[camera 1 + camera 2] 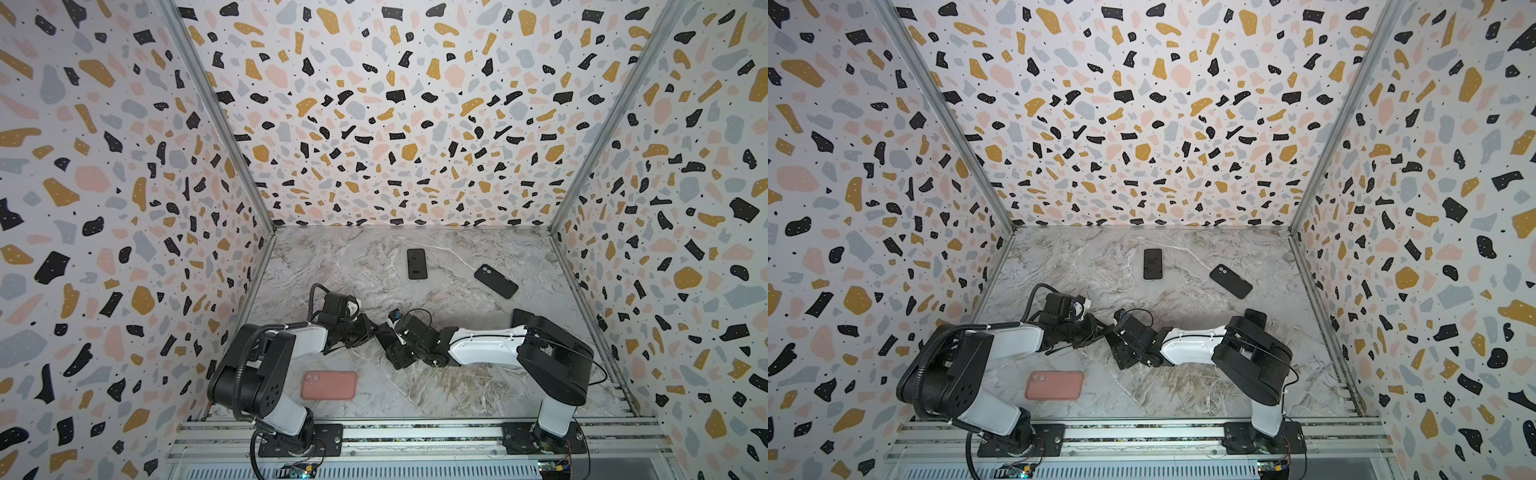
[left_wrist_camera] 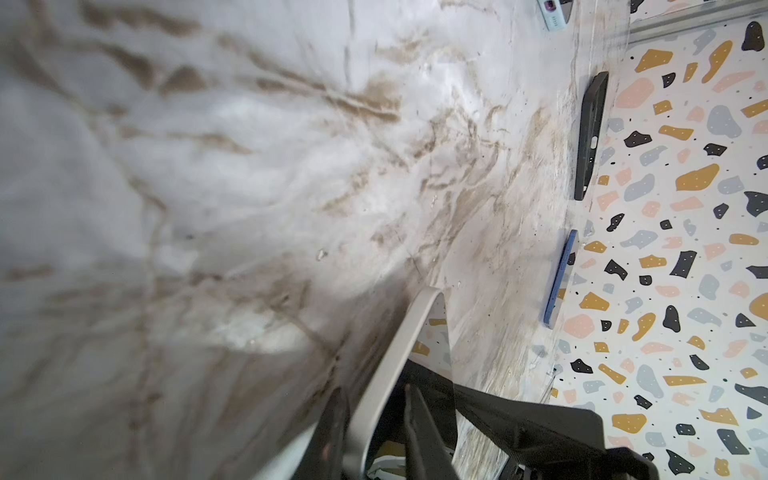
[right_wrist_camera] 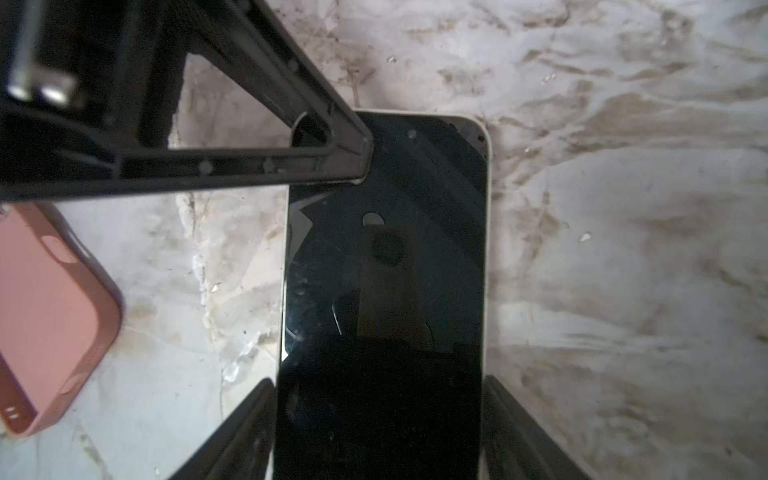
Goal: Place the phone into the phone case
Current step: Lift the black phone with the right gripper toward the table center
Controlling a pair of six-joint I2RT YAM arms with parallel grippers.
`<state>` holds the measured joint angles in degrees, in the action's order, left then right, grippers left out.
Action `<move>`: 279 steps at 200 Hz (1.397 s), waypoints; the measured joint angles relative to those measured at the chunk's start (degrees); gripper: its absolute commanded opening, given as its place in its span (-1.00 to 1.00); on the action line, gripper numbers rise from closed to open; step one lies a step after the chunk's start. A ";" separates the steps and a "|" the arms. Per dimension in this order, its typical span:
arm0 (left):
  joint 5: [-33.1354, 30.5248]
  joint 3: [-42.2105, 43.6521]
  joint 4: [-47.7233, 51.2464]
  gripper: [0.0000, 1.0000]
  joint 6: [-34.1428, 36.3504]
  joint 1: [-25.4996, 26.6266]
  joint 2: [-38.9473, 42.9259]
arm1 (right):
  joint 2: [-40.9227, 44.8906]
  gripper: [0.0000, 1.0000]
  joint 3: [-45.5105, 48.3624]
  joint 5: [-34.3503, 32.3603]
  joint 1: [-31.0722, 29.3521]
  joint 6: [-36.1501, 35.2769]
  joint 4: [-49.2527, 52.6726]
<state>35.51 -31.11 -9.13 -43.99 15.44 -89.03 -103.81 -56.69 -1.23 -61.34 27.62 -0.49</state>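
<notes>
**Two claws on one phone at the near middle**

The phone (image 3: 386, 270), pale-rimmed with its dark screen showing, is at the near middle. The right claw (image 3: 379, 384) clamps it across its width, a finger on each long edge. The left claw (image 2: 374, 399) is pinched on a free corner, one finger on the glass and one behind. This is probably a handover or a steadying hold before the phone is lined up with a case.

A pink case (image 1: 328, 385) lies near left, a black case (image 1: 496, 281) far right, and a second phone (image 1: 417, 264) far centre. I cannot tell which case is meant.

In both top views the wrists hide most of the held phone. Whether it rests on the tabletop (image 3: 623, 249) or hangs clear is unclear.
</notes>
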 measured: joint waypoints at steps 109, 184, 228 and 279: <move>1.62 -0.81 1.55 -1.00 1.11 0.44 1.29 | 7.89 0.69 0.22 -1.20 0.09 -2.67 2.89; 2.40 -0.85 -2.12 -1.00 -4.35 0.68 2.23 | 14.93 0.68 1.11 -0.85 0.39 -0.83 4.00; -0.87 -0.74 -9.44 -1.00 -11.72 0.74 3.89 | 20.44 0.67 4.24 0.61 3.28 4.20 3.80; -6.05 1.81 -21.33 -1.00 -23.56 0.76 5.25 | 29.88 0.65 16.35 8.04 11.54 18.16 -3.93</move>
<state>29.45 -29.30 -30.46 -67.55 16.21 -83.79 -73.93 -40.34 6.81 -49.80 45.78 -4.43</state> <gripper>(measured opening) 0.085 0.828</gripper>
